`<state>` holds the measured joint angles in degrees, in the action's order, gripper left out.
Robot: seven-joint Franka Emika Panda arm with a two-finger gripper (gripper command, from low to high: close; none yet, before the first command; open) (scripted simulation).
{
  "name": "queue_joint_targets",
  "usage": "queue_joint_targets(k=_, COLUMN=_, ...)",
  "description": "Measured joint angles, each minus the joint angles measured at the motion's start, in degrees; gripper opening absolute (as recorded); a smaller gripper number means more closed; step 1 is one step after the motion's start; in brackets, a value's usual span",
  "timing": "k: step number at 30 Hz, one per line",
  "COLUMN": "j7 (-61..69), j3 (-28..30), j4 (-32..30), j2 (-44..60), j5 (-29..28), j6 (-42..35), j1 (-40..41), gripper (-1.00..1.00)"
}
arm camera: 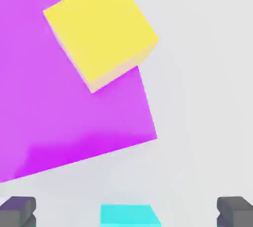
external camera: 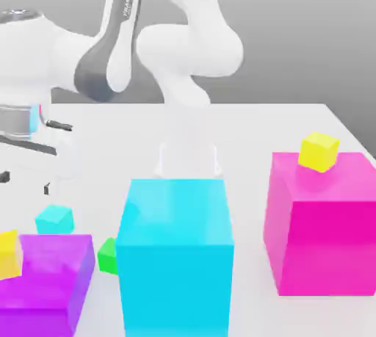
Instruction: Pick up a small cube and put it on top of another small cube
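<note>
End effector [arm camera: 127, 211] released, fingers [arm camera: 19, 210] spread wide with the small cube [arm camera: 130, 215] lying between them on the white surface [arm camera: 207, 97]. Just beyond sits a purple block [arm camera: 59, 112] carrying a yellow cube [arm camera: 101, 30]. Exterior view: green cube [external camera: 108, 255] beside big cyan block [external camera: 176, 255].

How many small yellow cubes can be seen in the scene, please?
2. One yellow cube sits on the large magenta block at the exterior view's right; the other yellow cube sits on the purple block at its left. Others may be hidden.
</note>
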<state>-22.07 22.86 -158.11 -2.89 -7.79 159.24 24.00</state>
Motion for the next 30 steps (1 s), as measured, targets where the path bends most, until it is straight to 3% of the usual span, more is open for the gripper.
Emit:
queue_joint_targets(k=4, j7=10.65, j3=-0.88, j4=-2.21, j2=5.61, j5=11.23, j6=4.06, j1=2.37, gripper=0.00)
queue_joint_targets(k=8, j7=18.54, j3=-7.23, j4=-1.01, j2=12.53, j5=21.90, j6=9.12, j1=6.13, gripper=0.00)
queue_joint_targets(k=11, j7=22.45, j3=-13.53, j4=0.03, j2=17.76, j5=26.79, j6=13.24, j1=11.30, gripper=0.00)
queue_joint_targets(k=12, j7=23.13, j3=-14.88, j4=0.25, j2=18.94, j5=27.56, j6=14.20, j1=12.48, gripper=-1.00)
queue_joint_targets(k=19, j7=22.86, j3=-15.21, j4=0.24, j2=18.92, j5=27.27, j6=14.13, j1=12.88, gripper=-1.00)
queue_joint_targets(k=25, j7=14.33, j3=-7.75, j4=-1.76, j2=9.44, j5=16.04, j6=6.99, j1=8.08, gripper=-1.00)
queue_joint_targets(k=27, j7=11.10, j3=-6.44, j4=-2.50, j2=6.01, j5=11.43, j6=4.29, j1=8.13, gripper=-1.00)
queue_joint_targets(k=30, j7=3.61, j3=-7.28, j4=-1.39, j2=4.26, j5=8.83, j6=0.06, j1=6.37, gripper=-1.00)
